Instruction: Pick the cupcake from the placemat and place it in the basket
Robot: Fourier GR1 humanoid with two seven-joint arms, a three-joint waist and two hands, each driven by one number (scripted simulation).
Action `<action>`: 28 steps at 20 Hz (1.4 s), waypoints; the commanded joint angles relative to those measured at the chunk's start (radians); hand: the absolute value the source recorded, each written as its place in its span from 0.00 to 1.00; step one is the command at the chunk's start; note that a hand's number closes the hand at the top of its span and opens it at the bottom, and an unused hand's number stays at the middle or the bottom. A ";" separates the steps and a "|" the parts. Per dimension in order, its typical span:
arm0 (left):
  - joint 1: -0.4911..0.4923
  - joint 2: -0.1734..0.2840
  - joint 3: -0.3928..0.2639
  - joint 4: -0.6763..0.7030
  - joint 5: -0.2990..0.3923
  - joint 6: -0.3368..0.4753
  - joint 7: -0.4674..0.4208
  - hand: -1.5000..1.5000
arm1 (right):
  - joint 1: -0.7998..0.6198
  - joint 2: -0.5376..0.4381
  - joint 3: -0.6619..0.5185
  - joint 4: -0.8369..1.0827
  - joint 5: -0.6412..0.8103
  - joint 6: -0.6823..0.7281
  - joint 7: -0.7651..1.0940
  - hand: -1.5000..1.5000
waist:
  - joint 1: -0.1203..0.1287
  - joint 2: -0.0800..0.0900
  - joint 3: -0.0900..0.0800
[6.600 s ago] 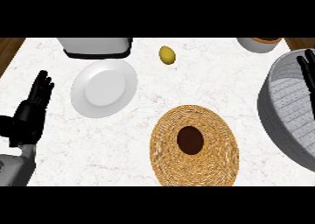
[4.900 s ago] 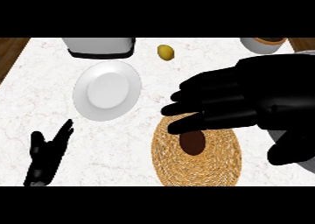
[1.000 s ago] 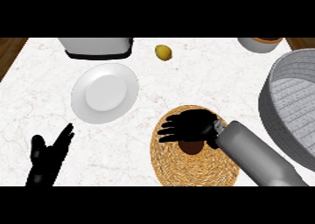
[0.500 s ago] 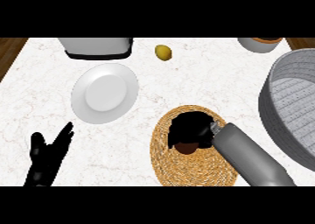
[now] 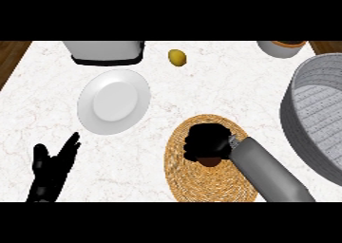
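Note:
A round woven placemat [image 5: 202, 182] lies at the lower middle of the marble counter. On it sits the brown cupcake [image 5: 211, 162], mostly hidden; only a small brown edge shows below my right hand [image 5: 205, 142]. That hand comes down over the cupcake with its fingers curled round it. The grey basket [image 5: 321, 114] stands at the right edge of the counter. My left hand [image 5: 51, 168] rests open at the lower left, fingers up.
A white plate [image 5: 113, 101] lies left of the placemat. At the back stand a grey toaster-like box [image 5: 103, 51], a yellow lemon [image 5: 176, 57] and a small cup [image 5: 282, 47]. Dark wood shows past the counter's left edge.
My right hand has lowered onto the cupcake and its fingers have curled tighter, hiding most of it. The left hand has stayed in place.

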 commanded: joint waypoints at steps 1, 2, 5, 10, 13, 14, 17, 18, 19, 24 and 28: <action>0.038 -0.005 0.005 0.011 0.008 0.006 0.023 0.50 | 0.096 0.033 -0.092 0.032 0.011 0.048 0.267 1.00 | -0.031 0.002 -0.008; 0.085 -0.003 0.015 0.021 0.015 -0.001 -0.012 0.50 | 0.131 -0.011 -0.171 0.024 -0.023 0.051 0.325 1.00 | -0.065 -0.007 -0.009; 0.091 0.011 0.071 0.008 0.030 0.042 0.013 0.50 | 0.242 -0.047 -0.335 0.055 -0.069 0.044 0.537 1.00 | -0.178 -0.023 -0.009; 0.136 -0.006 0.063 -0.007 0.034 0.037 -0.006 0.50 | 0.385 0.036 -0.423 -0.135 -0.071 -0.061 0.818 1.00 | -0.147 -0.022 -0.012; 0.144 -0.002 0.048 -0.051 0.023 0.038 0.010 0.50 | 0.508 0.132 -0.463 -0.302 -0.149 -0.110 0.884 1.00 | -0.131 -0.020 -0.009; 0.142 0.019 0.073 -0.027 0.036 0.023 0.005 0.50 | 0.491 0.191 -0.485 -0.367 -0.206 -0.105 0.894 1.00 | -0.131 -0.021 -0.010; 0.141 0.005 0.055 -0.035 0.028 0.032 0.018 0.50 | 0.501 0.207 -0.527 -0.506 -0.484 -0.172 0.878 1.00 | -0.136 -0.023 -0.005; 0.136 0.007 0.055 -0.045 0.023 0.033 0.009 0.50 | 0.523 0.207 -0.531 -0.575 -0.521 -0.191 0.873 1.00 | -0.130 -0.023 -0.006; 0.126 0.005 0.055 -0.015 0.026 0.023 0.010 0.50 | 0.513 0.208 -0.517 -0.637 -0.561 -0.208 0.910 1.00 | -0.125 -0.019 -0.008; 0.127 0.027 0.060 -0.047 0.034 -0.002 0.012 0.50 | 0.591 0.210 -0.554 -1.023 -0.595 -0.134 1.123 1.00 | -0.090 -0.014 -0.010; 0.085 -0.002 0.023 -0.044 0.000 0.028 0.045 0.50 | 0.515 0.159 -0.656 -1.280 -0.591 0.009 1.383 1.00 | -0.067 -0.005 -0.011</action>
